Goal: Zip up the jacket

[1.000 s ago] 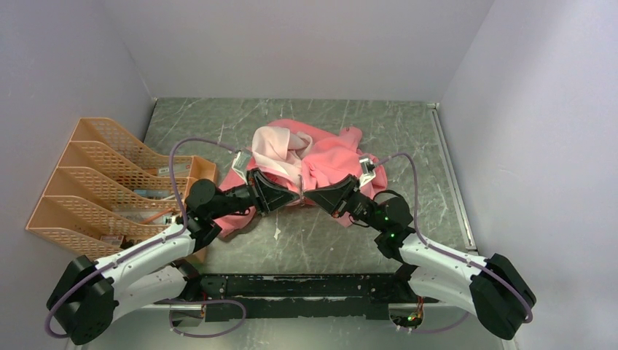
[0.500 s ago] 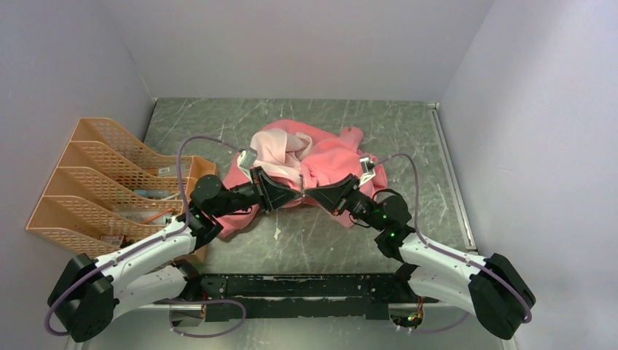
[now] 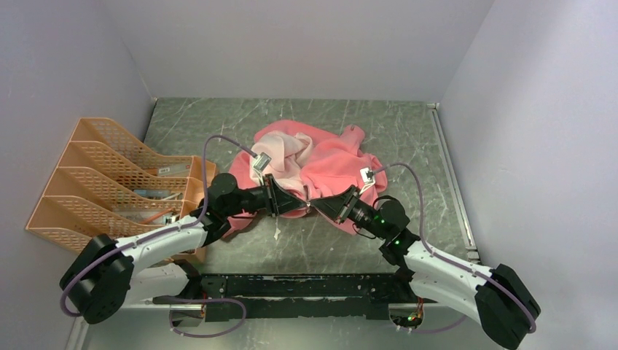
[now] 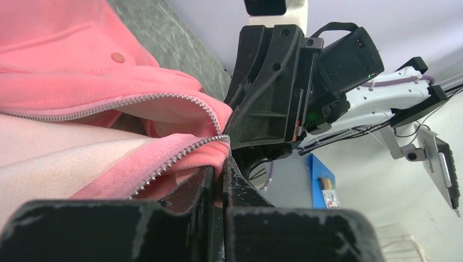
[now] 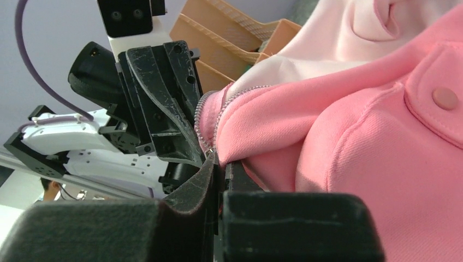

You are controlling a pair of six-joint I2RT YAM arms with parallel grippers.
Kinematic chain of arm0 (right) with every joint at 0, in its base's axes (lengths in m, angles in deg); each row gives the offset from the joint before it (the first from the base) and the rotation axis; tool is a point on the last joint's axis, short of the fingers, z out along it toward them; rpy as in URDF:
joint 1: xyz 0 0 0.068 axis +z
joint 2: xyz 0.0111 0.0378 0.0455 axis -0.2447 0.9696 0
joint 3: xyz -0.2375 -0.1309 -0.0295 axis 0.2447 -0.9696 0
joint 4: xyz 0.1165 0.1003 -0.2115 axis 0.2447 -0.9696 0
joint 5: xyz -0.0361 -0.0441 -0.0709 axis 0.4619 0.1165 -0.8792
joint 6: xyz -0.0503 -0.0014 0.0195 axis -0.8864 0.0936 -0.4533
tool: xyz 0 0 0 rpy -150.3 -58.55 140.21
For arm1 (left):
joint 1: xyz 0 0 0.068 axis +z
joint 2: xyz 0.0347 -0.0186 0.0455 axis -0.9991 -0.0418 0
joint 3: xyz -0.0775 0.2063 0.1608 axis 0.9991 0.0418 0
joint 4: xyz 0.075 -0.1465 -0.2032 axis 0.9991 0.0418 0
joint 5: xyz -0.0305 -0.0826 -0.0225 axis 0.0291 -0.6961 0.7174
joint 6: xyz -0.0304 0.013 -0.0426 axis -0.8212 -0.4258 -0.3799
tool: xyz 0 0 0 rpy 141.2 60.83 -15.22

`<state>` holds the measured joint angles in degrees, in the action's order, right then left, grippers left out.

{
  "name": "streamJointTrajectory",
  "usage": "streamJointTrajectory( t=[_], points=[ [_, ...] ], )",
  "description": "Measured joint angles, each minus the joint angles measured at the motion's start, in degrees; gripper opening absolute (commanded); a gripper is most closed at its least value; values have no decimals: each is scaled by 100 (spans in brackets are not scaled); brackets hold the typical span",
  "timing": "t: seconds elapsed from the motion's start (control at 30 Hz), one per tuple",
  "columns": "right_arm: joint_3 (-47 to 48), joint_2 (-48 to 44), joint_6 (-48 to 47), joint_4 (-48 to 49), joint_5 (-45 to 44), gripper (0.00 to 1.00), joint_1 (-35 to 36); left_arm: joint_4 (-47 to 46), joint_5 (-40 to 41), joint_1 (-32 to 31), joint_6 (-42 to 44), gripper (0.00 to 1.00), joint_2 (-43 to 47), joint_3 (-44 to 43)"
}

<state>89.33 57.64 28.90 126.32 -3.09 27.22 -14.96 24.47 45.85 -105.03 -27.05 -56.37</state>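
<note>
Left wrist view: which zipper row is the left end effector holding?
The lower row: its end drops into the shut fingers. The upper row curves toward the right end effector.

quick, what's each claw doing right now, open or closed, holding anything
left claw: closed, pinching the jacket at its zipper edge
right claw: closed, also pinching the jacket beside the zipper

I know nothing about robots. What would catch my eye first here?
The salmon-pink jacket bunched mid-table grabs the eye first. Two black-and-white arms meet at its near edge, the left fingers and right fingers tip to tip, each pinching fabric beside the open zipper. At the left stands a row of orange mesh file trays.
</note>
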Motion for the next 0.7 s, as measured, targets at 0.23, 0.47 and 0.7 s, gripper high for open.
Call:
streamJointTrajectory(
  t=[0.23,0.47,0.7],
  points=[
    [-74,-315,103,-662,-149,0,33,-249,-195,-4,-306,8,-378,79],
    [-74,-520,179,-1095,-208,17,44,-476,-321,-9,-551,8,-601,138],
    [-74,-800,225,-1499,-306,37,61,-577,-595,-131,-719,8,-673,142]
  ],
)
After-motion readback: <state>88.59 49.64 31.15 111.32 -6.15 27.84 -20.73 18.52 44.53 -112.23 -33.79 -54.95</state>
